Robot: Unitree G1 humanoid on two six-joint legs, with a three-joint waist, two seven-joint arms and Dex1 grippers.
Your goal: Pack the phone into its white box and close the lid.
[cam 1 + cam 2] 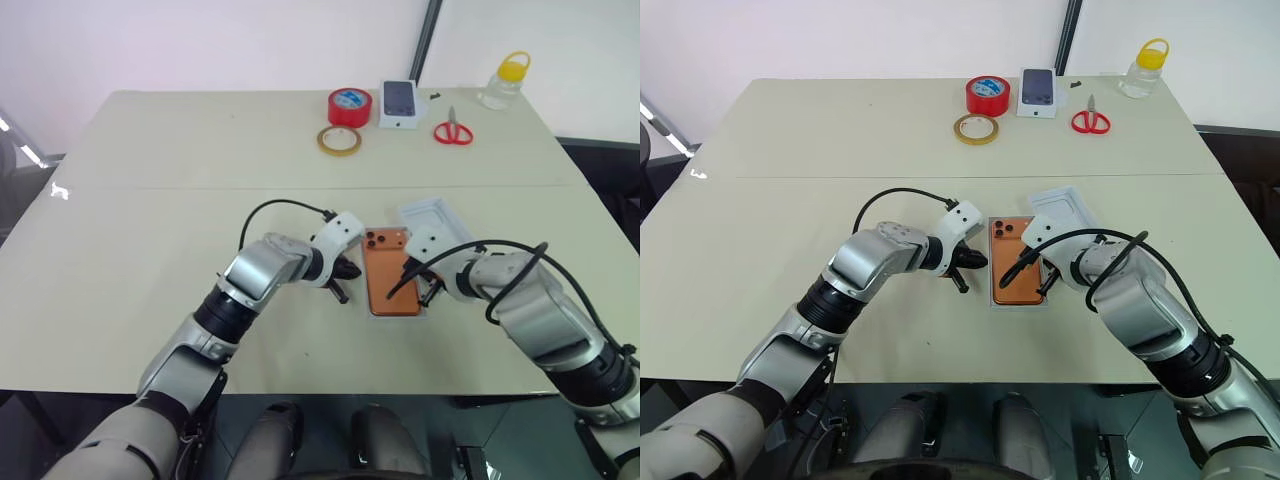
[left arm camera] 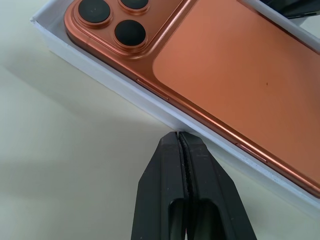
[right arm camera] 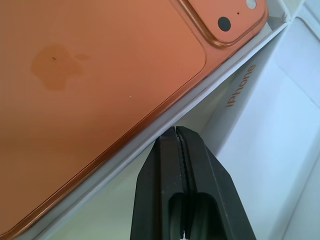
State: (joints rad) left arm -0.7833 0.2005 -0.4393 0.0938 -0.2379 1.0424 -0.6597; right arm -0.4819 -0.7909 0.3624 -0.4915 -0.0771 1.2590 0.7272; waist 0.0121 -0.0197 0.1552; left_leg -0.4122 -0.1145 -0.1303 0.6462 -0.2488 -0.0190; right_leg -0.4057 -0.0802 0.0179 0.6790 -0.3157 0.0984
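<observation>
Both grippers, left (image 2: 181, 135) and right (image 3: 175, 131), pressed together, flank the phone (image 2: 240, 75) lying in the white box (image 2: 125, 90); the right wrist view reads "iPhone" on the lid (image 3: 280, 120).

Left wrist view: phone (image 2: 230, 75) cut off at the picture's edges, only camera block and part of the back visible; white box (image 2: 125, 87) shows parts of its walls only. Right wrist view: lid (image 3: 270, 125) cropped, side lettering readable, outer face not visible. Head views: right gripper (image 1: 432, 292) overlaps the box's right edge, possibly touching it. Label on the small white box (image 1: 398, 103) too small to read.
</observation>
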